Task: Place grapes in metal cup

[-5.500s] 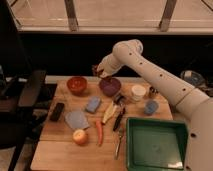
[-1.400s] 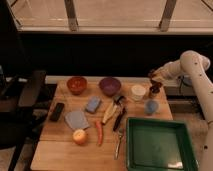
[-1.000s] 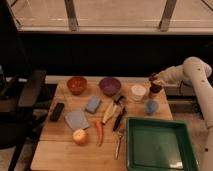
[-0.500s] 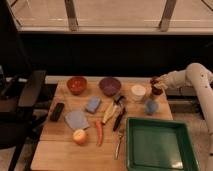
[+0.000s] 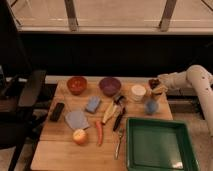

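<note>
At the table's far right edge, my gripper point(image 5: 155, 86) reaches in from the right and is part open at the dark red grapes point(image 5: 153, 82). Directly beneath it, the metal cup point(image 5: 159, 91) shows only as a brassy sliver, mostly hidden by the gripper. The grapes hang just above the cup's mouth; I cannot tell whether they touch it. The white cup point(image 5: 138, 92) stands to its left and the light blue cup point(image 5: 151, 106) just in front.
On the wooden table point(image 5: 60, 150) are a red bowl point(image 5: 76, 85), a purple bowl point(image 5: 110, 86), a blue sponge point(image 5: 92, 104), a grey cloth point(image 5: 76, 120), an apple point(image 5: 79, 136), a carrot point(image 5: 99, 132), utensils point(image 5: 119, 120) and a green tray point(image 5: 157, 145) at front right.
The arm has swung from over the purple bowl to the right side with the grapes, then lowered them onto the metal cup's position over the last second.
</note>
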Tool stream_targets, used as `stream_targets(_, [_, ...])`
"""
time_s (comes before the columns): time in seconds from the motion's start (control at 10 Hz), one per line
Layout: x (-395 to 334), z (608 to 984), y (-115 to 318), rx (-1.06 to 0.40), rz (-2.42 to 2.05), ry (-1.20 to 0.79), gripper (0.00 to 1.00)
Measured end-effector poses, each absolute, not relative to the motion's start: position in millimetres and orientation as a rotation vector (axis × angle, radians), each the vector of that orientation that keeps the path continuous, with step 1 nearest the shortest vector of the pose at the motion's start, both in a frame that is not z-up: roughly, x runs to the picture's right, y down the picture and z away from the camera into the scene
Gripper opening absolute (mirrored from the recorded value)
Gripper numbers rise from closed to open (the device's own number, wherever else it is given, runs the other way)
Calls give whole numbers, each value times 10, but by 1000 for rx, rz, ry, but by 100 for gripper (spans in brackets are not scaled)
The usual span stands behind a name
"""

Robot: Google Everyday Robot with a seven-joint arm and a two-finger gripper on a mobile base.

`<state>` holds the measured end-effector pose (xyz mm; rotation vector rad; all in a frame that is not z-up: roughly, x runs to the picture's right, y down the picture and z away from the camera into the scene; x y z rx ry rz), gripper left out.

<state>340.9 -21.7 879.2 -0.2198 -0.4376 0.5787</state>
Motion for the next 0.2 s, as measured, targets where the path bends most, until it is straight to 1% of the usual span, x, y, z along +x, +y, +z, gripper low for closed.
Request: stream_targets(0.2, [3392,8660,-324,-198,553,-440,66])
